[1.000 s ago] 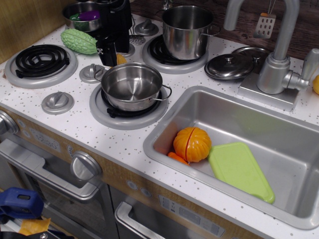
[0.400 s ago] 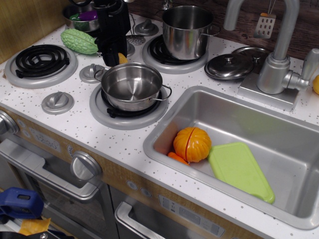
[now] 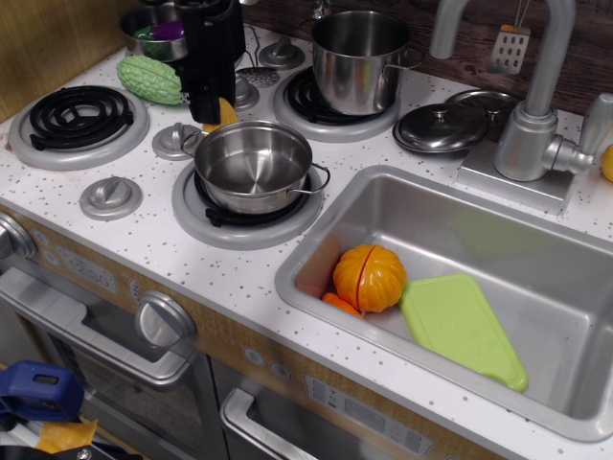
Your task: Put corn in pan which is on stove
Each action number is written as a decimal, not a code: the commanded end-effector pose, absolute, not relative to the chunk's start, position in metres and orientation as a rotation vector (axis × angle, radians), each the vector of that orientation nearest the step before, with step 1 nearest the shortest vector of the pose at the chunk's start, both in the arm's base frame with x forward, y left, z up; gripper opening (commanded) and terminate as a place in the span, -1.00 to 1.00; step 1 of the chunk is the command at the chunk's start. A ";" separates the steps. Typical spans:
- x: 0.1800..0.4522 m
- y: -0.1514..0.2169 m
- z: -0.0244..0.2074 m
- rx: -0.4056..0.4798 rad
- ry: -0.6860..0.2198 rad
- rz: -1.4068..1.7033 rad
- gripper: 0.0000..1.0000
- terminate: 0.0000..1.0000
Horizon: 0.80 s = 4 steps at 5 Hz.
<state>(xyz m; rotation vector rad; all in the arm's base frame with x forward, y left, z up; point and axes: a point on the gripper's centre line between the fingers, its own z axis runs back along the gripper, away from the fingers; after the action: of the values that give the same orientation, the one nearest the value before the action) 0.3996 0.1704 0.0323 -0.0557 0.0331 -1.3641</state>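
The yellow corn (image 3: 225,114) shows partly at the tips of my black gripper (image 3: 213,110), just behind the pan's far-left rim. The gripper comes down from the top left and looks shut on the corn, which sits low over the white speckled stove (image 3: 144,220). The pan (image 3: 254,165), wide, shallow and shiny steel with wire loop handles, stands empty on the front middle burner. Most of the corn is hidden behind the fingers.
A bumpy green gourd (image 3: 150,79) lies left of the gripper. A small steel bowl (image 3: 153,24) stands behind it. A taller steel pot (image 3: 360,59) is on the back burner, and a lid (image 3: 441,126) lies to its right. The sink (image 3: 536,230) holds an orange pumpkin (image 3: 369,277) and a green board (image 3: 460,326).
The gripper has shifted slightly left. The corn has moved with it and shows more at the fingertips than before.
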 end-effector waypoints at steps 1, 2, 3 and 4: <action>0.415 0.166 0.119 0.121 0.071 -1.365 -1.00 -1.00; 0.404 0.157 0.135 0.125 0.135 -1.328 -1.00 -1.00; 0.380 0.150 0.142 0.132 0.158 -1.272 -1.00 -1.00; 0.362 0.141 0.144 0.140 0.148 -1.220 -1.00 -1.00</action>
<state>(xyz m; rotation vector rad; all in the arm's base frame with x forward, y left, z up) 0.3515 0.1349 0.1061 0.0551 0.1737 -1.1919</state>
